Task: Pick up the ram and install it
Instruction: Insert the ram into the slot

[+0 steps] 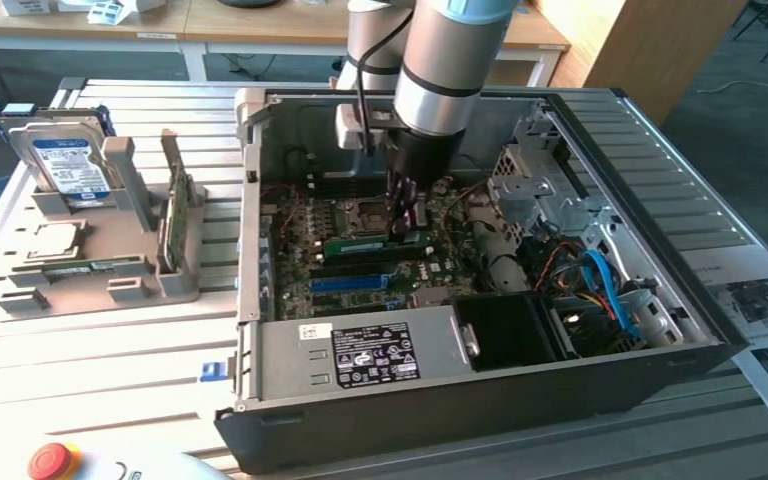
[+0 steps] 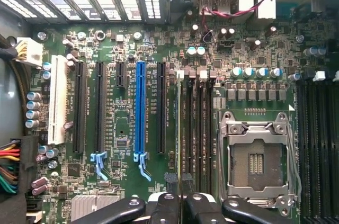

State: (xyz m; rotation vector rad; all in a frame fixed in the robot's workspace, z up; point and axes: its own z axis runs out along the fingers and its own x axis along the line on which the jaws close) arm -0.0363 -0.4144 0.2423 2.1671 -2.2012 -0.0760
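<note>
The ram (image 1: 357,243) is a thin green stick standing on edge, low over the motherboard's memory slots inside the open PC case (image 1: 257,250). My gripper (image 1: 408,228) reaches straight down into the case and is shut on the stick's upper edge. In the wrist view the ram (image 2: 179,128) shows edge-on as a thin line along a black memory slot beside the CPU socket (image 2: 257,155). My gripper (image 2: 180,200) has its two black fingers close together on either side of it. I cannot tell whether the stick is seated in the slot.
A grey holder (image 1: 157,280) at the exterior view's left carries a hard drive (image 1: 64,160), a processor (image 1: 44,240) and a wider green card (image 1: 177,215). Near the gripper are the case's power supply (image 1: 357,355), drive cage (image 1: 544,190) and cables (image 1: 604,280). A long blue slot (image 2: 140,113) lies nearby.
</note>
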